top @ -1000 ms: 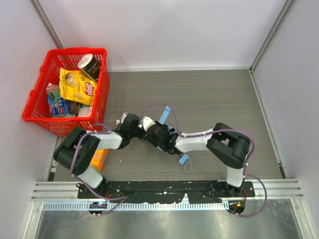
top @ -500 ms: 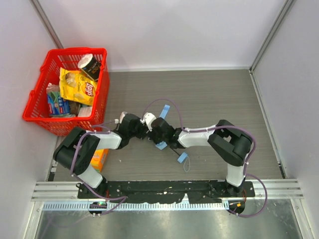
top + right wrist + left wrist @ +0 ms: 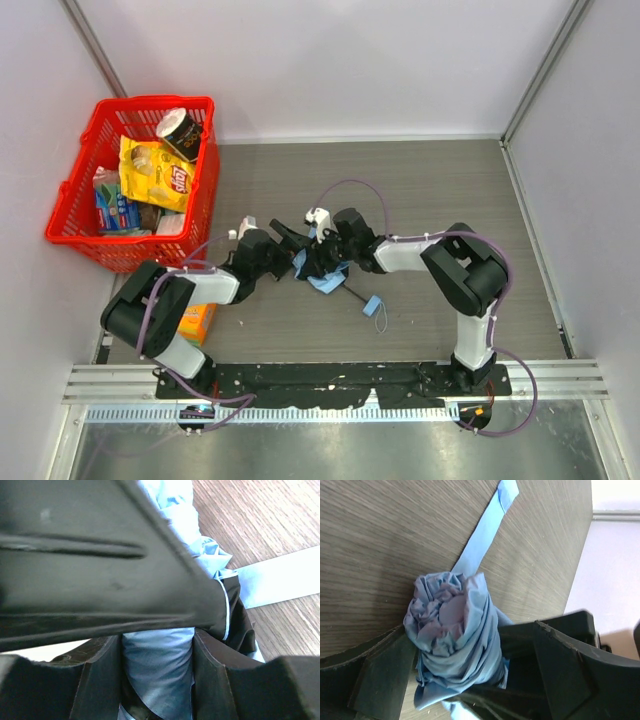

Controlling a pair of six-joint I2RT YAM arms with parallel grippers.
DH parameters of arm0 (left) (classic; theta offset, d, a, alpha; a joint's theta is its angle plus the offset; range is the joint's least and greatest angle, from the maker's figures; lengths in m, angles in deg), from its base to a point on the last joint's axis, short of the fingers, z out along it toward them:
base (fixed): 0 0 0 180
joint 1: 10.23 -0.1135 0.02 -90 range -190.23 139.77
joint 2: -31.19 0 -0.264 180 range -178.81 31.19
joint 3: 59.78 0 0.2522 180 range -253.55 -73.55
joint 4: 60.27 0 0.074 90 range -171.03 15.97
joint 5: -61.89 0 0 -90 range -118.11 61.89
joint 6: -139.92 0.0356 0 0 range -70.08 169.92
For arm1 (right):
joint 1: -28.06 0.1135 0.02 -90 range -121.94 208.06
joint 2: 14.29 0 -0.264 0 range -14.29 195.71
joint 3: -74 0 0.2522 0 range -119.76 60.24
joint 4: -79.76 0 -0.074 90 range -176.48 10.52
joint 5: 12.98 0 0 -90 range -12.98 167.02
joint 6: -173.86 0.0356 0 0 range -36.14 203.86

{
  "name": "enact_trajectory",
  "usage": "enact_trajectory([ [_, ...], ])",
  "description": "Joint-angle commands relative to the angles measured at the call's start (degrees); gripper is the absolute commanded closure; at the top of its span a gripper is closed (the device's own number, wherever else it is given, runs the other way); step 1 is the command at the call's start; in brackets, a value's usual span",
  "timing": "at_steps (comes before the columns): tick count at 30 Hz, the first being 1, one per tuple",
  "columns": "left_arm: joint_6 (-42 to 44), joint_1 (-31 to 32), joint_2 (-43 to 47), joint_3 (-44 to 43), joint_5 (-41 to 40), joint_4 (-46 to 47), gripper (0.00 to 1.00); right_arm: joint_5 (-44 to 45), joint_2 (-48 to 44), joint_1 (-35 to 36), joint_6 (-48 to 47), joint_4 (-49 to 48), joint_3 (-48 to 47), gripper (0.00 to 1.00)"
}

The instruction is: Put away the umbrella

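The umbrella (image 3: 322,279) is a bunched light-blue bundle lying on the floor between the two arms. Its thin black shaft (image 3: 355,293) and blue strap loop (image 3: 376,306) trail to the right. My right gripper (image 3: 318,262) is shut on the umbrella; in the right wrist view both fingers (image 3: 102,680) press the blue cloth (image 3: 157,665). My left gripper (image 3: 290,250) stands open around the bundle's crumpled end (image 3: 452,625). Its left finger (image 3: 380,680) touches the cloth and a gap shows on the other side. A flat blue strap (image 3: 485,535) lies on the floor beyond.
A red basket (image 3: 70,215) with snack bags and a cup stands at the far left against the wall. An orange box (image 3: 200,320) lies under my left arm. Walls close the floor at the back and on the right.
My left gripper has opened off the umbrella. The right wrist has swung farther from the bases, and the umbrella with its loop has shifted slightly that way.
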Motion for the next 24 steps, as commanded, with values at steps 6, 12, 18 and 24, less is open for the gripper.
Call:
enact_trajectory([
  [6, 6.53, -0.2, 7.44, 4.15, -4.05, -3.72, 0.01, -14.4, 6.89, -5.63, 5.55, 11.07, 2.0, 0.99],
  [12, 6.45, -2.48, 9.3, 7.85, -1.96, 1.98, 0.03, -21.41, 9.7, -8.18, 8.89, 8.78, 1.39, 0.99],
  [18, 0.13, -3.98, 0.78, 7.32, 7.19, 12.6, 0.01, -29.41, 13.92, -10.9, 17.76, 0.19, 1.21, 0.99],
  [24, -6.11, -3.55, -8.89, 4.68, 12.73, 18.16, 0.0, -33.38, 15.68, -11.26, 24.45, -5.45, 0.34, 0.99],
])
